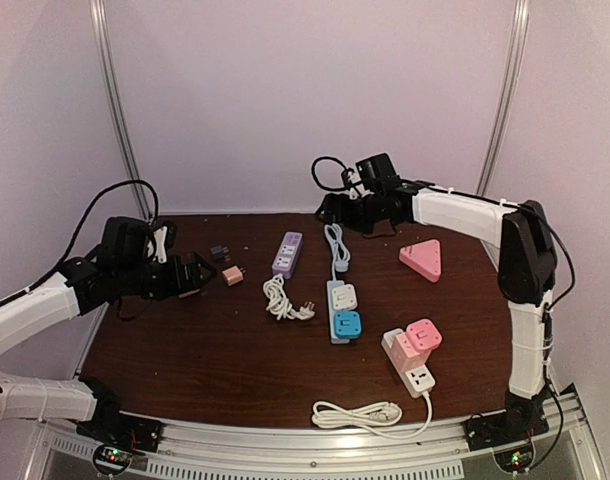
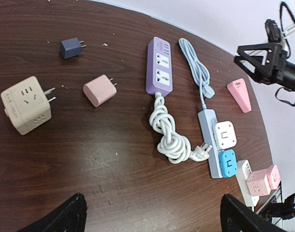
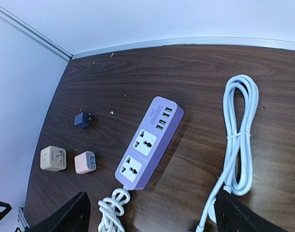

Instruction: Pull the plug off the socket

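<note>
Both grippers are spread wide and hold nothing. Your left gripper (image 2: 154, 215) hangs off to the left of the purple strip (image 2: 159, 67), and your right gripper (image 3: 148, 212) hovers above and behind it, looking down on it. That strip's sockets are bare, and left of it three plugs lie loose on the surface (image 1: 185, 350): a navy plug (image 2: 70, 48), a pink plug (image 2: 99, 90) and a beige cube (image 2: 26, 104). So that part looks done. What seems left sits right of the purple strip and nearer the arm bases. A white plug (image 2: 225, 134) and a blue plug (image 2: 227, 162) are seated side by side in the blue strip (image 2: 205, 120). Further right still, a pink cube (image 1: 423, 335) is seated on the white strip (image 1: 417, 378). I'd judge the job partway through, with no pull in hand now. Which plug is meant next I can't tell, though the blue strip lies closest to the right gripper.
</note>
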### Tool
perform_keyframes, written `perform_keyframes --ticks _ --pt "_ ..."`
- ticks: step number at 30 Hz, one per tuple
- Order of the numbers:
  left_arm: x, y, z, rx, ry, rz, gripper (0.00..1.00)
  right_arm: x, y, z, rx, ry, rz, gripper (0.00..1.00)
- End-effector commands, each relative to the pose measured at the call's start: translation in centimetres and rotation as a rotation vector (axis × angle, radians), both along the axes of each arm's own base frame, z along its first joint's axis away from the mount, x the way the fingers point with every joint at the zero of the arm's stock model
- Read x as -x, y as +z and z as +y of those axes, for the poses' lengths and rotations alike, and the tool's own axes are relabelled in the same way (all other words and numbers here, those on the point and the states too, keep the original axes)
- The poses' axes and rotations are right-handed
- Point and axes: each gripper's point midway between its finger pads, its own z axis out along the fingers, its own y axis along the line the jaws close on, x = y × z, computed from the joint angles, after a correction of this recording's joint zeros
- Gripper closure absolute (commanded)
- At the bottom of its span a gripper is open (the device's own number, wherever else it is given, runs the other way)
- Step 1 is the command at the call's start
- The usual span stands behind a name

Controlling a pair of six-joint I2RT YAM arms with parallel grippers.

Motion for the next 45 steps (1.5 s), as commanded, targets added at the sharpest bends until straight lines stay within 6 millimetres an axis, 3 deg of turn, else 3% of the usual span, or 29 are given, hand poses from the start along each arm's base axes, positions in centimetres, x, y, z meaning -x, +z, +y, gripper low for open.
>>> perform_keyframes --ticks 1,8,14,26,36,45 --pt "-1.4 1.4 -2.7 0.049 -0.044 -0.055 0.02 4.0 0.1 -2.6 0.041 -0.004 0.011 0.11" --pt "-2.7 1.1 -6.3 0.057 -0.107 -0.043 0.02 11.7 -2.9 -5.7 0.029 0.055 0.12 0.19" --pt "-3.4 0.7 -8.8 0.052 -0.148 -0.029 0.02 15.2 -5.5 -6.6 0.012 0.093 0.183 0.21" --pt "-3.6 -0.6 -12.3 0.099 -0.201 0.011 0.02 15.6 -7.8 -4.6 -0.138 0.103 0.257 0.32" --pt "-3.5 -0.8 -12.4 0.098 -0.201 0.019 0.02 15.6 -10.0 -5.2 -0.112 0.058 0.289 0.35" --pt "-3.9 -0.9 -13.1 0.102 -0.204 0.021 0.02 16.5 -10.3 -3.2 -0.162 0.097 0.318 0.49"
